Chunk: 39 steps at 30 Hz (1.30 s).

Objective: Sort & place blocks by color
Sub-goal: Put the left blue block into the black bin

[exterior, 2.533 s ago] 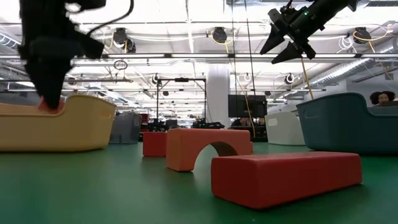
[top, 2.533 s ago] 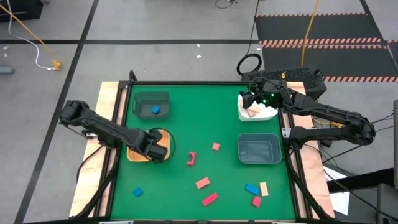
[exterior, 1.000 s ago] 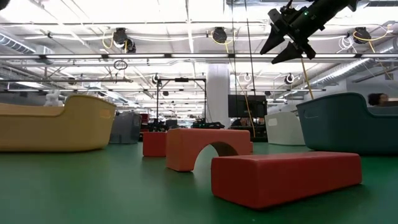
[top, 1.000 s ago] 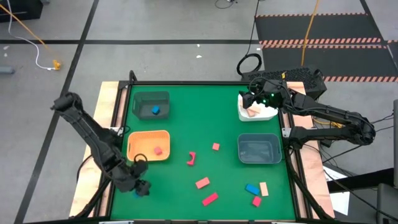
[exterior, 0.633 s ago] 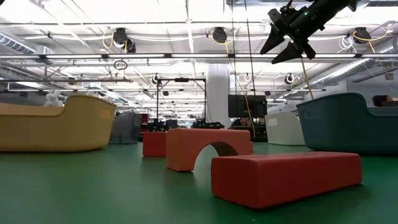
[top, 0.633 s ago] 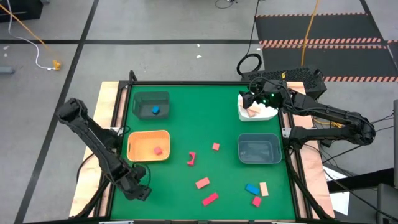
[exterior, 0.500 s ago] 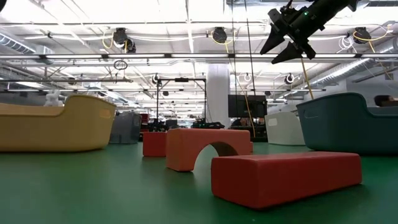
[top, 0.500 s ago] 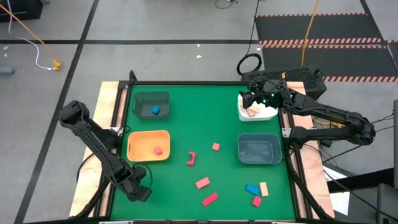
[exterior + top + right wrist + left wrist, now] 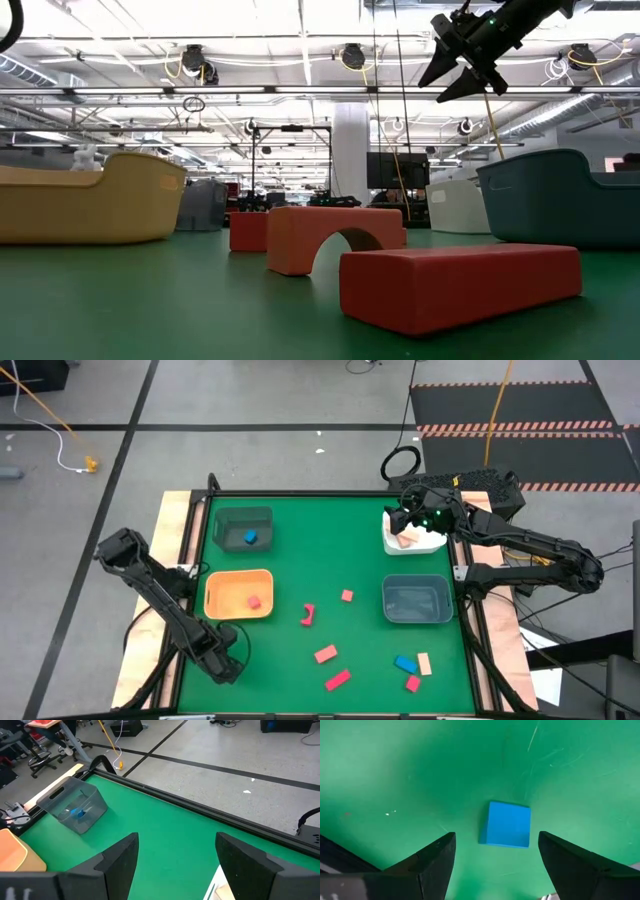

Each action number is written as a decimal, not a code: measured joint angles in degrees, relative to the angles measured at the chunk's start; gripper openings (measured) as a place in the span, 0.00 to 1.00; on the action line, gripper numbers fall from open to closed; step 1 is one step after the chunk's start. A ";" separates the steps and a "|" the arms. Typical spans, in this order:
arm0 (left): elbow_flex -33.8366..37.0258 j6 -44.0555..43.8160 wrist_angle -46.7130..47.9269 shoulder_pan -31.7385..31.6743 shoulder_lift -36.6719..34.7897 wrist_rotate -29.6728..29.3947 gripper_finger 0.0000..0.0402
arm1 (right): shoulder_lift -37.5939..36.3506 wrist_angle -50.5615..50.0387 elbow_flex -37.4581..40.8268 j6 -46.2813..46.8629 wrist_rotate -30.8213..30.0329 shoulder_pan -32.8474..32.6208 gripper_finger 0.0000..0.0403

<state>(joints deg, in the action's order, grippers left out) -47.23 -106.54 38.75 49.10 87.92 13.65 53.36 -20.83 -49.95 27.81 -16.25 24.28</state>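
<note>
My left claw (image 9: 495,855) has swung from the orange bin (image 9: 213,604) to the worktop's front-left corner, fingers apart over a blue cube (image 9: 506,824).

The green table cover (image 9: 395,760) looks matt and faintly scuffed, with thin pale scratches, and the blue cube (image 9: 507,825) lying on it has a smooth, flat-painted face with no shine. In the low view the red bar (image 9: 460,285) and the red arch block (image 9: 335,238) show a smooth, dull painted finish, while the orange bin (image 9: 90,205) and the grey-blue bin (image 9: 560,200) look like smooth moulded plastic with a slight sheen. The dark green bin (image 9: 75,805) appears to be translucent plastic, and the table's edge (image 9: 172,550) is bare pale wood.
</note>
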 joint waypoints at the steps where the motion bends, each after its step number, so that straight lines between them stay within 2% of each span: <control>1: -0.02 -0.01 0.15 0.00 0.00 0.05 0.70 | 0.00 0.01 0.00 -0.01 0.00 -0.01 0.63; 16: -0.03 0.62 -2.84 -1.19 4.36 1.31 0.70 | 0.00 0.01 0.00 0.00 -0.02 -0.01 0.63; 22: -0.24 -0.10 -2.64 -2.21 6.16 5.33 0.69 | 0.00 -0.01 0.00 0.00 -0.02 0.00 0.63; 25: -0.22 -0.57 -2.83 -2.33 6.27 6.54 0.62 | 0.00 -0.01 0.00 -0.01 -0.01 -0.01 0.63; 32: 0.01 -2.04 -5.51 -3.96 6.47 8.84 0.33 | 0.01 -0.01 0.00 0.00 -0.02 -0.01 0.63; 39: 0.11 -1.51 -13.48 -5.81 6.59 8.04 0.33 | 0.00 -0.01 0.00 0.00 -0.02 0.01 0.63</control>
<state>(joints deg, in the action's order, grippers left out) -47.11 -108.05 25.27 43.30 94.51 21.69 53.36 -20.84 -49.95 27.81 -16.27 24.29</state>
